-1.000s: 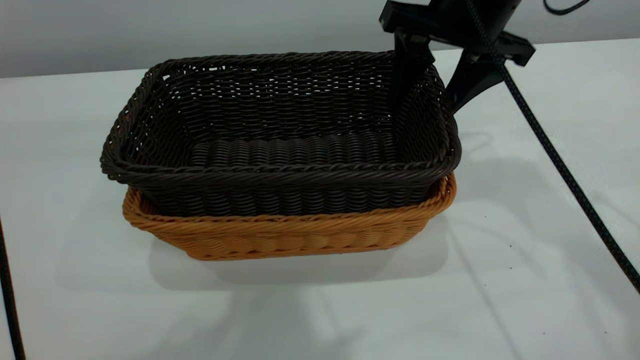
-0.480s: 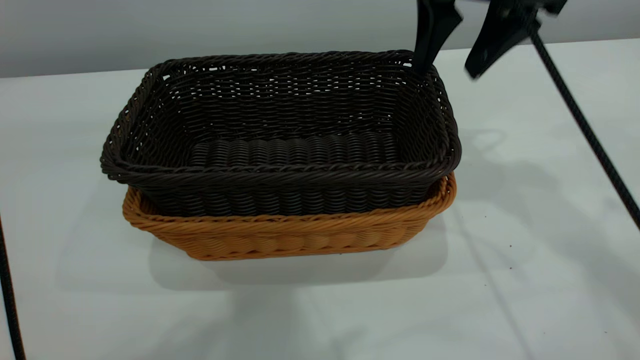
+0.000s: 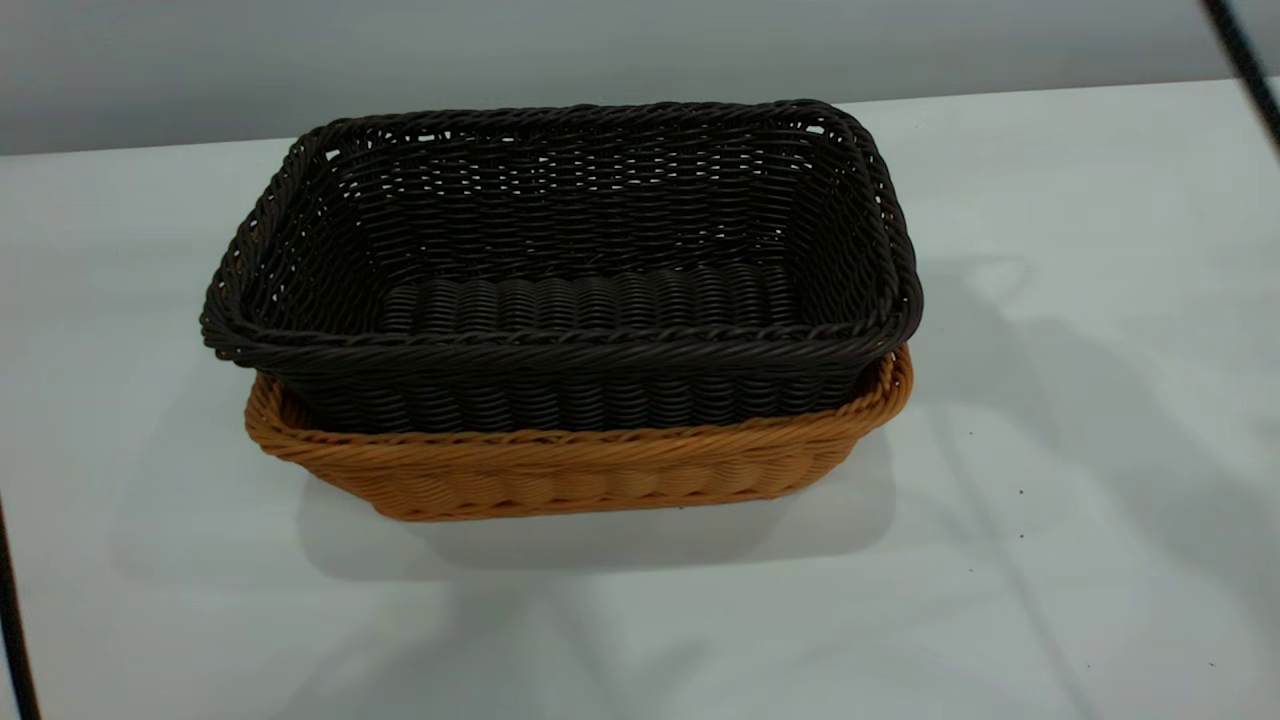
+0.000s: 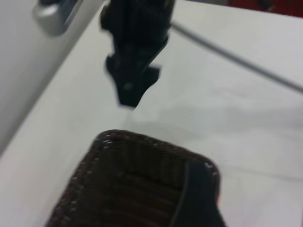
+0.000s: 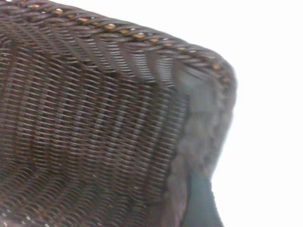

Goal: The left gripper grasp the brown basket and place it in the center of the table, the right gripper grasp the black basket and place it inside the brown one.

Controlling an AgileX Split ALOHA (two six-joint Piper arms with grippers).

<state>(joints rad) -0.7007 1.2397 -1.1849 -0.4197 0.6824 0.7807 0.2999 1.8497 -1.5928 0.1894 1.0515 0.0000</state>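
The black basket (image 3: 560, 290) has the right end effector (image 4: 129, 94) hanging in the air just past one of its corners, over bare table (image 3: 1080, 420) and apart from the wicker. That view is blurred, so I cannot tell whether it is spread or pressed together. The right wrist view looks closely into a corner of the black basket, with bits of tan showing through the braided rim.

The left end effector (image 4: 196, 203) shows only as a dark part low over a rim corner of the black basket in its own wrist view. Here too I cannot tell its state, but it does not touch the rim.

Neither end effector shows in the exterior view. There the black basket sits upright inside the brown basket (image 3: 580, 470), not sunk all the way, so its rim stands above the brown rim. The brown rim shows along the 6 o'clock side and at the 3 o'clock end, while at 9 o'clock the black rim juts out past it. The pair rests flat near the middle of the table.

A cable (image 3: 1245, 55) crosses the corner at 1 o'clock and another cable (image 3: 10, 620) runs along the edge at 8 o'clock. A few dark specks (image 3: 1020, 492) lie at 4 o'clock from the baskets
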